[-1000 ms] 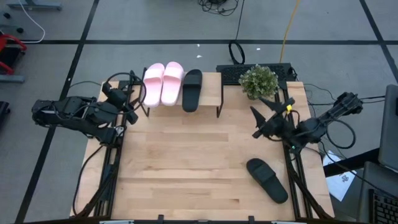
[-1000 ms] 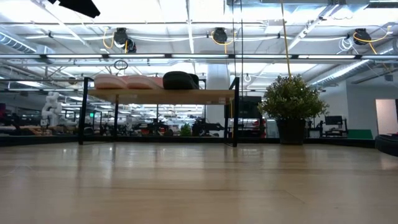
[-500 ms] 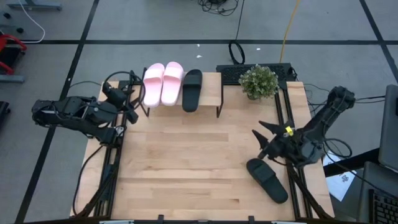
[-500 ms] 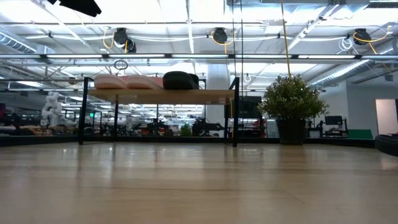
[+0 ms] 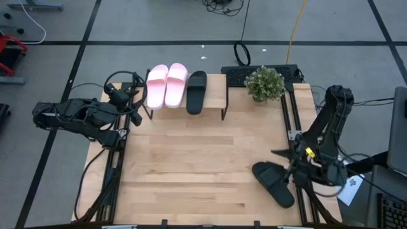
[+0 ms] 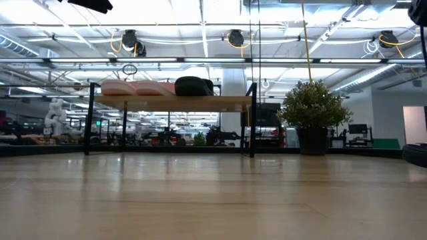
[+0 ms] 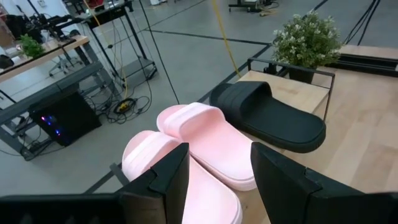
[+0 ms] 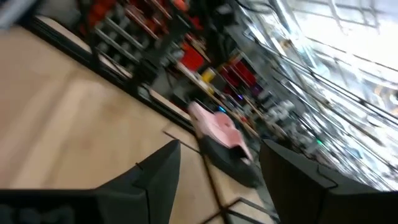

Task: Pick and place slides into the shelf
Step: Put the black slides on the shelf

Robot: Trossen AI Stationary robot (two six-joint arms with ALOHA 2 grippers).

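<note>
Wooden table carries the shelf along its far edge, a potted plant just right of it. On the shelf: two pink slides side by side, one black slide touching them; the shelf's right portion is bare. The fourth slide, black, lies near the table's right edge, angled. Right gripper hovers at its far end, fingers spread; contact cannot be told, and the arm covers part of the slide. Right wrist view is tilted and smeared. Left gripper waits beside the shelf's left end, fingers apart, nothing between them. Low view cuts off the fourth slide almost entirely.
</note>
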